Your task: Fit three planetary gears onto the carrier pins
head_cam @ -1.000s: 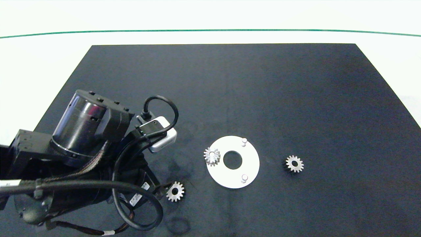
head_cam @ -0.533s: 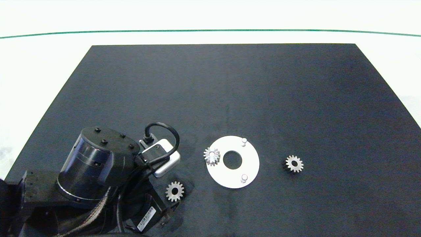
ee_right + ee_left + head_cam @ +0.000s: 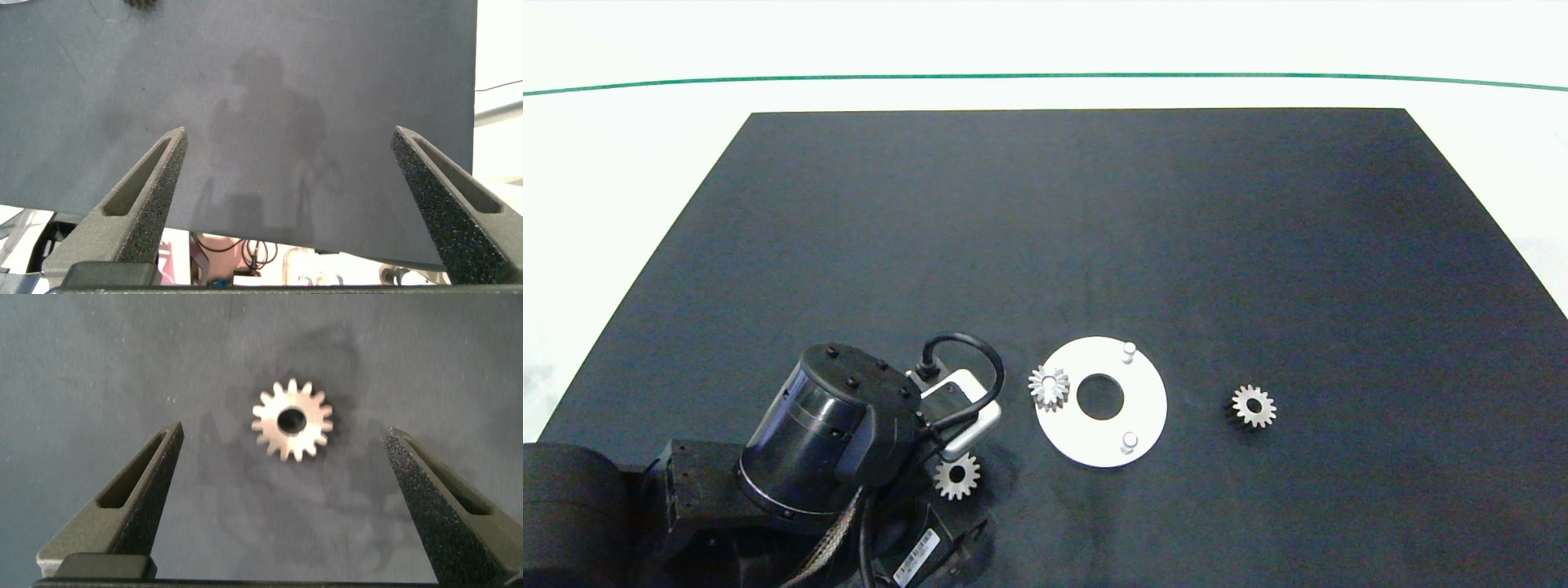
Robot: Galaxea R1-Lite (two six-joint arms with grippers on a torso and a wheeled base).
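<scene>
The white table is washed out by bright overhead light; soft shadows are cast on the black mat.

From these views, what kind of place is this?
Likely a robot assembly test bench: a dark mat on a white table, a white carrier disc with pins, loose metal gears, and the left pincer open above one gear.
</scene>
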